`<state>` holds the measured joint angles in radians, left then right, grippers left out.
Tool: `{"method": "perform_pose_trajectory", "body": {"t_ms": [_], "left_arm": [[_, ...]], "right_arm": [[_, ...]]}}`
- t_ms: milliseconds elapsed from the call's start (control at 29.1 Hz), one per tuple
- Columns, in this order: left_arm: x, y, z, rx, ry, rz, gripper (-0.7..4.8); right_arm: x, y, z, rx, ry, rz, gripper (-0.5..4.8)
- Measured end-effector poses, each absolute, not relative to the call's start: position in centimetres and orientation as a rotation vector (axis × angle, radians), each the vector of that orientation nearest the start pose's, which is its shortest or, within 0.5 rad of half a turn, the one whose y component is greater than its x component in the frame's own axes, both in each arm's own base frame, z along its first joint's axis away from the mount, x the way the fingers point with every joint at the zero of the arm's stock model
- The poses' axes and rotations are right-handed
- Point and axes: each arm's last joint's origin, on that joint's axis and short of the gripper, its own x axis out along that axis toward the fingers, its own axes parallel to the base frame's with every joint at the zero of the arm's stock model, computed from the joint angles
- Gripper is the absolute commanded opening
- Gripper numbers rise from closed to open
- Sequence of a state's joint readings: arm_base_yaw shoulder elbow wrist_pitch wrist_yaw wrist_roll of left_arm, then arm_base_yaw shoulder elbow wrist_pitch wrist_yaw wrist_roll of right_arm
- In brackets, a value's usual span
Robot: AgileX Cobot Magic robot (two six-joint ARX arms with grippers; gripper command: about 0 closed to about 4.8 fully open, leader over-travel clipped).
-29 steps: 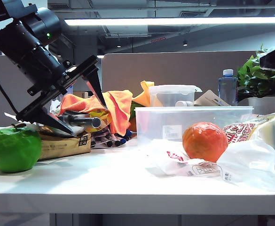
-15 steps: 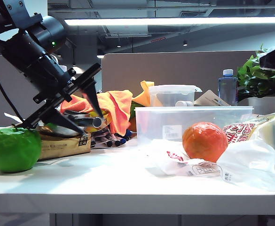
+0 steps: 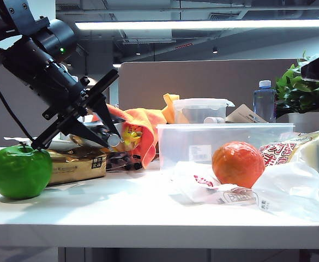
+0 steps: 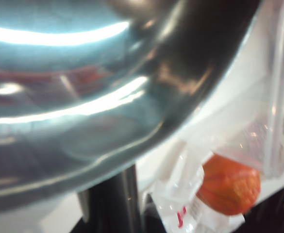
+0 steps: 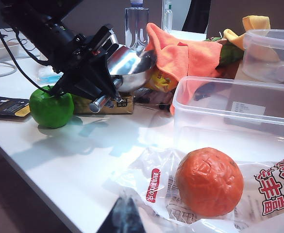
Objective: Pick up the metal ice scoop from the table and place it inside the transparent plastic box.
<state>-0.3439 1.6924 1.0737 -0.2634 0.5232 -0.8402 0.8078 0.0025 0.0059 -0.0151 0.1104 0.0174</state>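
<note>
White table (image 3: pixel 121 202) cluttered; left gripper (image 3: pixel 96 128) pinches metal ice scoop (image 5: pixel 127 65) handle between jaws (bowl raised); right gripper (image 5: pixel 122 216) closed and empty.

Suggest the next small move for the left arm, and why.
Probably a short, straight lift. The left gripper has its fingers closed around the metal ice scoop at its tubular handle, but the scoop sits low among the clutter beside the orange cloth. The transparent plastic box has a raised rim, so the scoop likely needs height before moving across. The right gripper looks idle above the table.
</note>
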Motion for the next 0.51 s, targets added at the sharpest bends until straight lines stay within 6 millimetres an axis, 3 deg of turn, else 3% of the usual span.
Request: {"method": "perform_pose_trajectory", "body": {"t_ms": [137,343,515], "left_arm": [[31.5,-12.9,20.8,-0.788,1.187,-0.414,-0.06],[30.1,-12.4,24.6,-0.720,1.062,-0.529,-0.06],[29.3,-12.5,25.5,-0.658,1.098,-0.662,-0.06]], "right_arm": [[7.0,6.8,16.4,0.011,0.017,0.698,-0.01],[7.0,6.8,16.4,0.011,0.017,0.697,-0.01],[7.0,6.8,16.4,0.011,0.017,0.693,-0.01]]}}
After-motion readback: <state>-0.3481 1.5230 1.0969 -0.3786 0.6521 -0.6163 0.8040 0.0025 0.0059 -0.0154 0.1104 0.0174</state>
